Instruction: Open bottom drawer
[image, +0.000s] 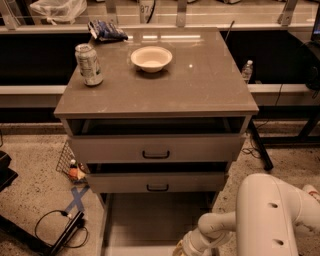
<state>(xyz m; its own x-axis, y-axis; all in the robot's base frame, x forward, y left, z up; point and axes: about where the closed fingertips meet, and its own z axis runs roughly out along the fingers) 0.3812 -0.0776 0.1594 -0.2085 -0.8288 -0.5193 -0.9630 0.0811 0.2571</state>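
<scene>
Item 1: cabinet (210, 90), three drawers. The top drawer (200, 148) and middle drawer (190, 182) each stand slightly out, with dark gaps above their fronts. The bottom drawer (150, 220) is pulled well out toward the near edge, its plain inside showing. Speckled floor runs along its left wall (a blue tape cross (76, 200) and a black cable (55, 225) lie further left).

Item 2: my gripper (183, 248), low at the near edge by the drawer's near right corner, mostly cut off. Open or closed, I cannot tell. My white arm (270, 215) fills the near right.

Item 3, cabinet top: can (89, 64) near the left edge, bowl (151, 58) far centre, blue packet (106, 30) at the far edge.
</scene>
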